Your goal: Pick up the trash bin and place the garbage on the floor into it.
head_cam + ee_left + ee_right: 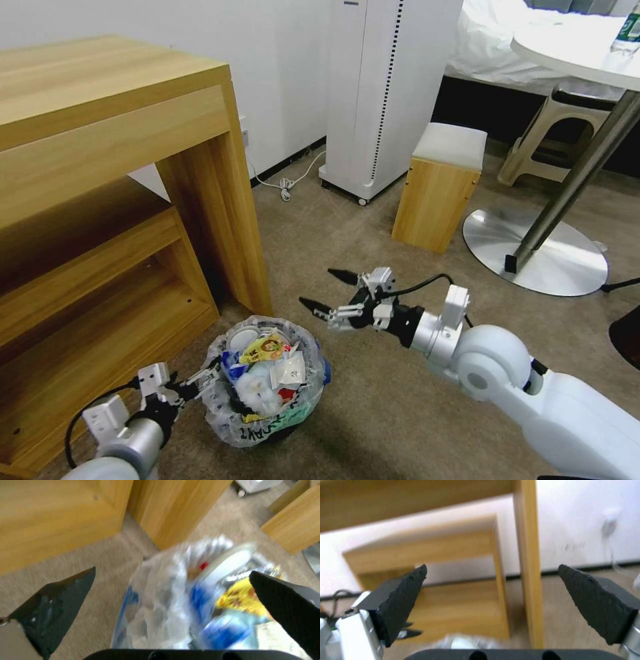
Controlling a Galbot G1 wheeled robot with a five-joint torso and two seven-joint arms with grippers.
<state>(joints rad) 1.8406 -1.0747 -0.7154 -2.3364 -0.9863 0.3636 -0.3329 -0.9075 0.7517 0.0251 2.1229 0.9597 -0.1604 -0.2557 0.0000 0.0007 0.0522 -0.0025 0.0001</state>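
Trash bin (267, 383) sits on the floor (373, 400) at the foot of the wooden desk (107, 193), just beside its near leg. Bag lining bulges over the rim w/ a blue patch on the right side; black body mostly hidden under the plastic, only a dark sliver at the bottom. Bin is heaped w/ garbage (270, 367): yellow wrapper on top, white round pieces, tissue, bit of red. Individual items hard to separate; what lies lower in the heap is covered.

Left gripper (210, 379) is low at the bin's left rim, fingers parted. In the head view its tips reach the bag edge, but can't tell if they actually pinch it. In the left wrist view the two dark fingers (56, 610) stand wide, the bag and litter (200, 600) between them but smeared by blur; rim contact not readable there either.

Right gripper (333, 293) hovers above and to the right of the bin, apart from it, jaws wide open, nothing held. Right wrist view: both pads (400, 605) spread, looking at desk leg and wall, a blurred whitish bit of bag at the frame's edge.

Behind: wooden stool (440, 187), white appliance (380, 93), round table base (537, 250). Right arm's lower part cut off by frame.
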